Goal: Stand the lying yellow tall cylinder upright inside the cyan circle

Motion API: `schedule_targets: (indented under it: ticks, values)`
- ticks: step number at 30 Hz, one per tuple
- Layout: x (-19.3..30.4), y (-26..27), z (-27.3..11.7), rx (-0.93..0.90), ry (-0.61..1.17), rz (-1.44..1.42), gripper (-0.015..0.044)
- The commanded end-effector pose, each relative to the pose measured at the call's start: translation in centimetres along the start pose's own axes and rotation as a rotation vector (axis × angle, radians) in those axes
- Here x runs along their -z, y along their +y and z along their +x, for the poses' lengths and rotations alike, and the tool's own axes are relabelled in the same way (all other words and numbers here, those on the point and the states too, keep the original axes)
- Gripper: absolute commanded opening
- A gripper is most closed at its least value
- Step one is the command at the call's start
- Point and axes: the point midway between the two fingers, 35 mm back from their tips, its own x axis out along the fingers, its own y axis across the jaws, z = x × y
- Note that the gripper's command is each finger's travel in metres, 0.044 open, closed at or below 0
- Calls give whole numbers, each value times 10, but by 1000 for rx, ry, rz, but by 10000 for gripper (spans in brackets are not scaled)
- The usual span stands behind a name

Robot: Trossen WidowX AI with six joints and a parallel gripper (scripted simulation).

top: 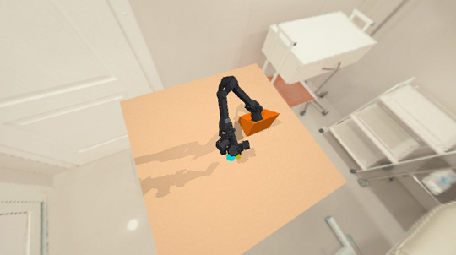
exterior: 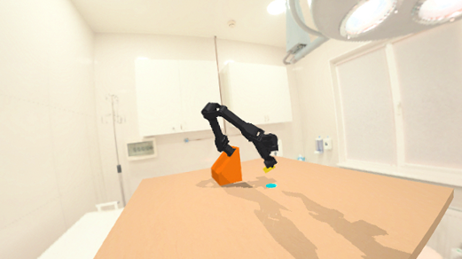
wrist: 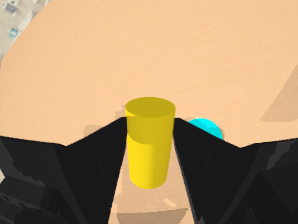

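The yellow tall cylinder (top: 238,157) (exterior: 268,169) (wrist: 149,145) is held between the fingers, above the table. In the exterior view it is tilted, closer to lying than upright. My gripper (exterior: 269,167) (wrist: 149,123) is shut on it. The cyan circle (top: 230,157) (exterior: 271,185) (wrist: 205,128) lies flat on the table. In the exterior view it shows below the cylinder with a gap between them. In the wrist view it shows to the right of the cylinder, partly hidden by the right finger.
The orange block (top: 259,124) (exterior: 228,171) stands at the arm's base on the wooden table (top: 200,226) (exterior: 161,246). Shadows of the arm fall across the table. The table's far edge shows at the upper left of the wrist view.
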Motion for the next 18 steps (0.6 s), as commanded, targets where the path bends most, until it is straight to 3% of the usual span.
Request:
schedule_targets:
  ticks: [1,18]
  values:
    - [1,1,0,-13,-37,-5,105]
    - [2,1,3,-45,-157,-20,105]
